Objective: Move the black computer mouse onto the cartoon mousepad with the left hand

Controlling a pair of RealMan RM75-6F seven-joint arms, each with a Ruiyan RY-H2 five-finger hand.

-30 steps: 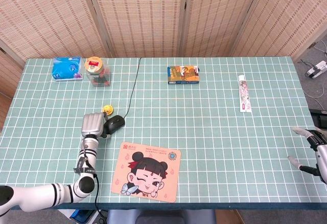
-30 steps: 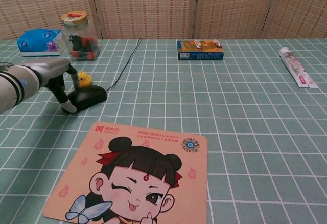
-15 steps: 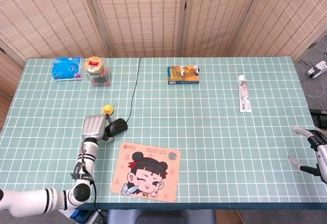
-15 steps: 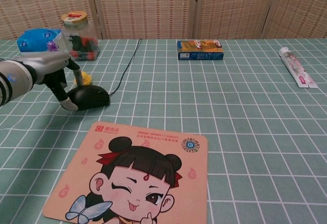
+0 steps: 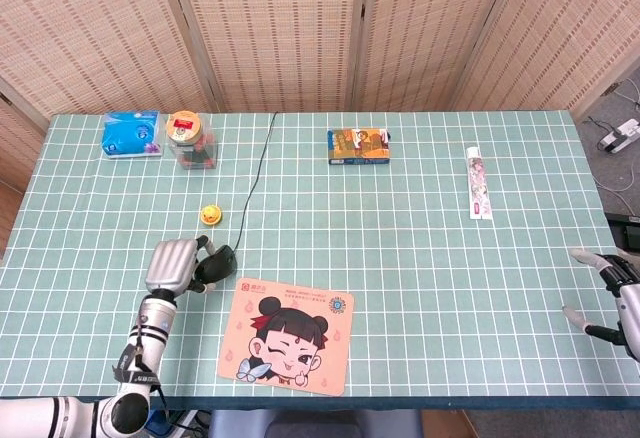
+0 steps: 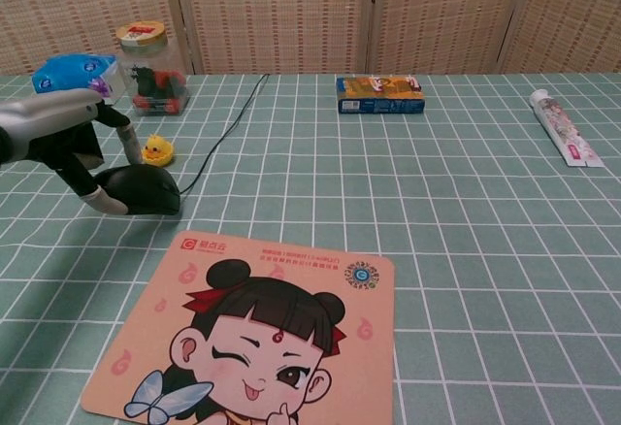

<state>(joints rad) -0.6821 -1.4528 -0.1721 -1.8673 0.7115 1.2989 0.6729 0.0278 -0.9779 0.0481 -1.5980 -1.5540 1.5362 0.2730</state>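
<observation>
Black computer mouse [image 6: 141, 189]: glossy, low rounded body, wired; its thin black cable [image 5: 258, 163] runs up the tabletop [image 5: 400, 228] toward the far edge by the screen. Mouse is held above the green grid cloth just off the upper-left corner of the cartoon mousepad [image 5: 288, 334], not on it. Head view shows most of the mouse [image 5: 221, 261]; the rest is hidden under the hand.

Left hand [image 5: 176, 266]: draped over the mouse from its left side, fingers [image 6: 101, 199] curled down around the body and gripping it. Chest view confirms fingertips at the mouse's near-left edge and another finger at its top.

Right hand [image 5: 610, 293]: at the right tabletop edge, fingers apart, holding nothing.

Cartoon mousepad: peach, winking girl with black hair buns, slightly rotated, at the near edge.

Change vs. earlier frames: mouse and left hand have shifted toward the robot and a little left. The yellow rubber duck [image 5: 210, 214], which was touching or just behind the mouse 1.0 s ago, now stands apart from it, fully exposed. Mouse is now nearer the mousepad corner. Cable has a longer visible run. Right hand unchanged.
</observation>
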